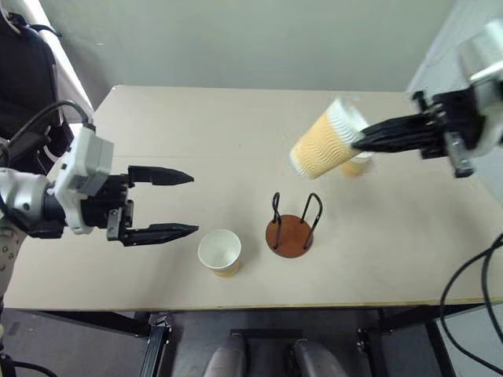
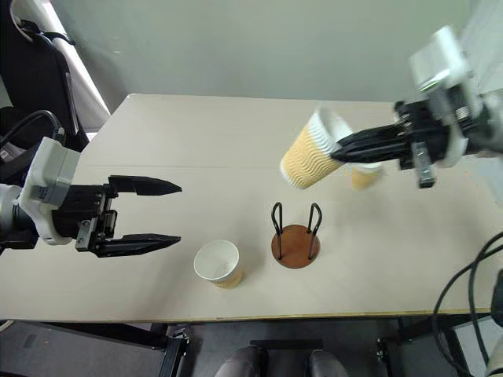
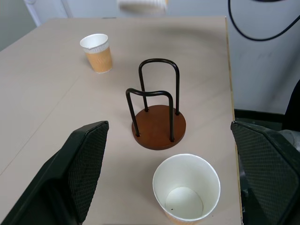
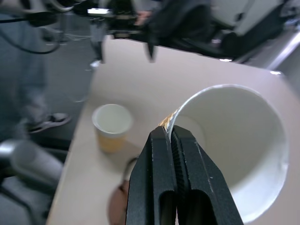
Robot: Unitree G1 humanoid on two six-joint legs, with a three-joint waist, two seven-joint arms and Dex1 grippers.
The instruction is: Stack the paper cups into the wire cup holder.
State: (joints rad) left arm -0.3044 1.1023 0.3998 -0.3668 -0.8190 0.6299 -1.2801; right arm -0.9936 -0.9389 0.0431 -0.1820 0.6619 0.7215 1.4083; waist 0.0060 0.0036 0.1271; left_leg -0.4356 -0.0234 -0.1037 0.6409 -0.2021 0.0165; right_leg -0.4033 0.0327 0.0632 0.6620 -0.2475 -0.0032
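- Left eye view: your right tool [image 1: 363, 144] is clenched on the rim of one paper cup [image 1: 324, 141], one finger inside the mouth and one outside. The cup hangs tilted in the air, above and just behind the wire cup holder [image 1: 293, 228].
- Right wrist view: you see the two fingers [image 4: 180, 180] pressed together over the cup wall, with the white interior beside them.
- Your left tool [image 1: 157, 203] is released, jaws spread wide, hovering over the left part of the surface [image 1: 196, 133] and pointing toward the holder.
- A second cup [image 1: 220, 252] stands upright, mouth up, just left of the holder base and apart from it.
- A third cup [image 3: 97, 52] stands upright farther back on the surface, partly hidden behind the lifted cup in the eye views.
- The holder stands upright and holds no cup.
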